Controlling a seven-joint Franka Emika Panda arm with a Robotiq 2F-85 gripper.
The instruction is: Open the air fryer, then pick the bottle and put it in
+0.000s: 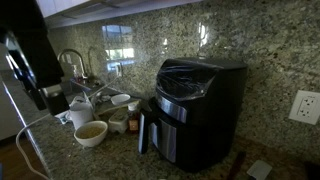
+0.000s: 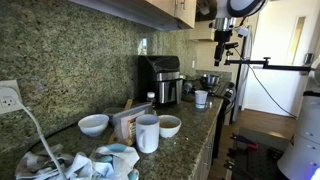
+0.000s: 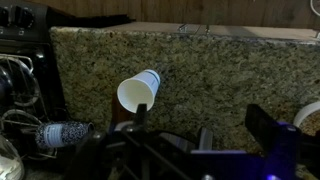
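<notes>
On the granite tabletop (image 2: pixel 195 135), with its back against the stone wall, stands the air fryer (image 1: pixel 195 110). Its drawer looks pushed fully in, and the handle (image 1: pixel 143 130) points out over the tabletop, so I judge that the opening step is not yet done. Just beside the fryer, on the handle side, stands the bottle (image 2: pixel 151 99), upright, with its white cap on top. It is small in both exterior views, and I cannot tell if it touches the fryer. Being so close to the drawer, it should have a short way into the basket, but it may also be in the path of the drawer when this is pulled out. Further out are a bowl of something brown, a tall white cup (image 2: pixel 147 133) and other dishes, which crowd this part of the tabletop. The gripper (image 2: pixel 224 52) hangs high above the far end, well apart from fryer and bottle. Its jaws are spread wide with nothing between them, which fits a reach for the handle. The wrist view looks down on a paper cup (image 3: pixel 138 92) on the granite, not on the task's things.
</notes>
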